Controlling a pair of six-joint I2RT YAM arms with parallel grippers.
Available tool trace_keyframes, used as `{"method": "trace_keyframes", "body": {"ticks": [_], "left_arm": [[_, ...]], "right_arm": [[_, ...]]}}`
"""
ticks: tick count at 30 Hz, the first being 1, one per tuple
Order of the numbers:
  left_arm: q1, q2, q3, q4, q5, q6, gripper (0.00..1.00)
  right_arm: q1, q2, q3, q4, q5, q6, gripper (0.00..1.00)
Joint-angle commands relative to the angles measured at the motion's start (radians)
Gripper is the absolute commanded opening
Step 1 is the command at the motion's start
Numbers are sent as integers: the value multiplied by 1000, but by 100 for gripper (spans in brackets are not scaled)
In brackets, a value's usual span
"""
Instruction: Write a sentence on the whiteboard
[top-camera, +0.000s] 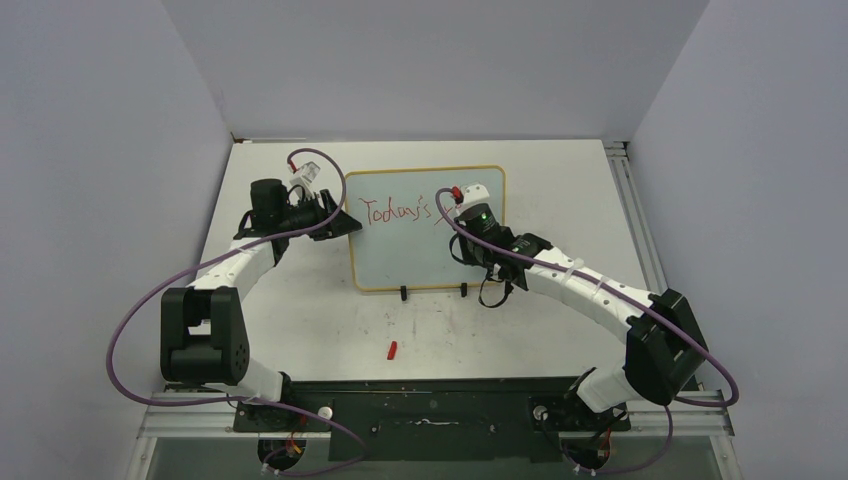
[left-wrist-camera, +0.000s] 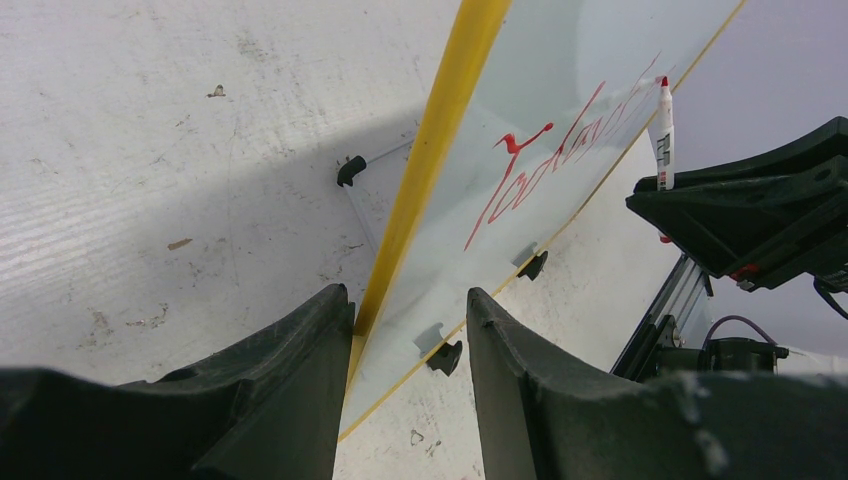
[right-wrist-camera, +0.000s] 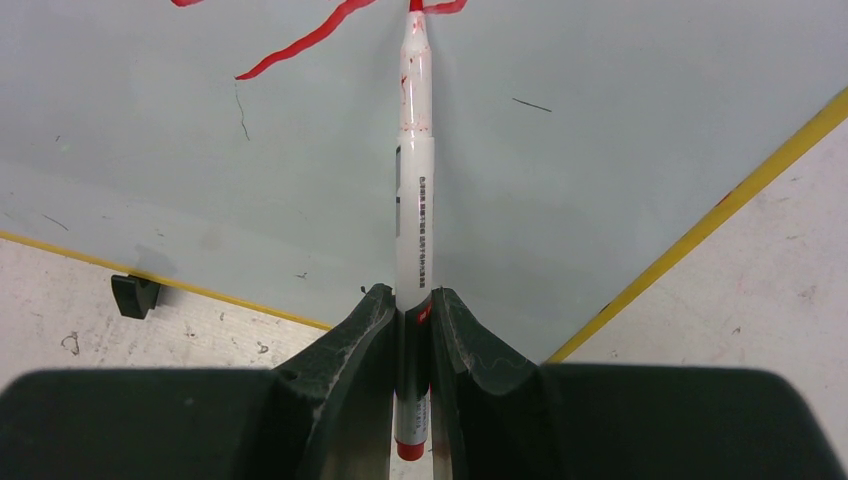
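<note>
We log: right gripper pinched tight on marker, tip on whiteboard (sentence reads "Today's"); left gripper half-spread, clamps its edge.

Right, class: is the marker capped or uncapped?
Uncapped: the marker has its bare red tip on the whiteboard beside red strokes; a small red piece, perhaps its cap, lies on the table.

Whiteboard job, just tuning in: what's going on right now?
The right claw is shut on a white marker with a red tip, its tip against the small yellow-framed whiteboard just after the red handwritten "Today's". The left claw straddles the board's left edge, seemingly steadying it; whether it actually clamps is unclear. Only that first word is written.
</note>
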Motion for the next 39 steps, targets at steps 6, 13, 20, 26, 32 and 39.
{"method": "trace_keyframes", "body": {"ticks": [6, 13, 20, 26, 32, 39], "left_arm": [[-11, -47, 12, 22, 31, 11, 43], [-13, -47, 12, 24, 31, 10, 43], [-13, -46, 12, 23, 32, 10, 43], [-13, -45, 12, 23, 32, 11, 43], [-13, -45, 13, 22, 32, 11, 43], [-13, -45, 11, 23, 31, 10, 43]], "right_arm": [[-4, -20, -19, -1, 23, 30, 5], [-5, -22, -4, -9, 59, 33, 5], [-7, -12, 14, -11, 81, 29, 5], [-10, -4, 30, -9, 90, 26, 5], [-10, 7, 58, -6, 91, 15, 5], [-9, -9, 62, -1, 80, 6, 5]]}}
